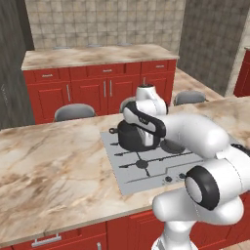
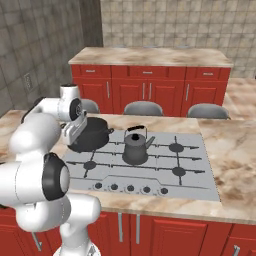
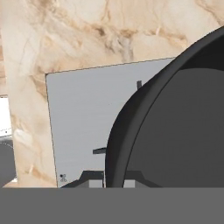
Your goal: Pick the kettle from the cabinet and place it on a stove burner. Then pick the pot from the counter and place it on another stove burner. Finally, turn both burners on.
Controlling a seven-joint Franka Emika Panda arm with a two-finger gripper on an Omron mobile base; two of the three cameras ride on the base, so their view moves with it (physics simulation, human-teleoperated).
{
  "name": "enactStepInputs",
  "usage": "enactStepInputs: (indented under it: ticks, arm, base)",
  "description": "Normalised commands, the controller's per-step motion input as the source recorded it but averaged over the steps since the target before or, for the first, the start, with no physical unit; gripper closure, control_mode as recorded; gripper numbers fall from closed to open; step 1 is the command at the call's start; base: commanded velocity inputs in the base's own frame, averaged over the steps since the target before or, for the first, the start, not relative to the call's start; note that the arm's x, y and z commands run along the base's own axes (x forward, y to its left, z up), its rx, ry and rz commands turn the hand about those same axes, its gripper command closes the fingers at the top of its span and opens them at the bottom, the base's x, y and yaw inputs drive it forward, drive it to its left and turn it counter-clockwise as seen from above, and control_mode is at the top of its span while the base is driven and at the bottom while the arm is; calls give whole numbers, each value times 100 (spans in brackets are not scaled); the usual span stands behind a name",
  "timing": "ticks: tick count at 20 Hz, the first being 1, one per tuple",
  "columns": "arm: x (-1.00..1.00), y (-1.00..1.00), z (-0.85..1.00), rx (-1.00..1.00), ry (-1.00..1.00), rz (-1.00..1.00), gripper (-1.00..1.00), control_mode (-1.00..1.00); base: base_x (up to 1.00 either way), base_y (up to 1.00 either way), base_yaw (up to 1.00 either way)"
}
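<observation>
Fingers point(image 3: 114, 183) pinch nearly shut on the black pot's point(image 2: 92, 134) rim.

Arm folded forward and low, pincer nipped onto the rim of the pot

The white arm point(image 1: 205, 146) rises from its base, bends at a dark-jointed elbow and reaches forward and down; the wrist turns the hand downward; the gripper point(image 3: 113, 183) shows as two small dark finger tips at the bottom of the hand view, drawn close together with the thin rim of the pot point(image 3: 175, 131) between them; one finger sits just outside the wall, the other just inside; in the right base view the hand sits at the pot's near-left edge.
</observation>
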Motion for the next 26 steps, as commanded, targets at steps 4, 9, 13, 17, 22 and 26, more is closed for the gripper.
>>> enactStepInputs:
  ticks: [4, 9, 13, 17, 22, 26]
  arm:
    - [32, -1, -17, 0, 0, -2, 100, -100]
    - [32, 0, -19, 0, 0, -2, 100, -100]
    - [30, 0, -17, 0, 0, -1, 100, -100]
    - [28, 0, -16, 0, 0, 0, 100, -100]
    - [27, 0, -17, 0, 0, 0, 100, -100]
    - [25, 0, -20, 0, 0, 0, 100, -100]
  base:
    - [0, 0, 0]
    - [0, 0, 0]
    - [0, 0, 0]
    - [0, 0, 0]
    - [0, 0, 0]
    - [0, 0, 0]
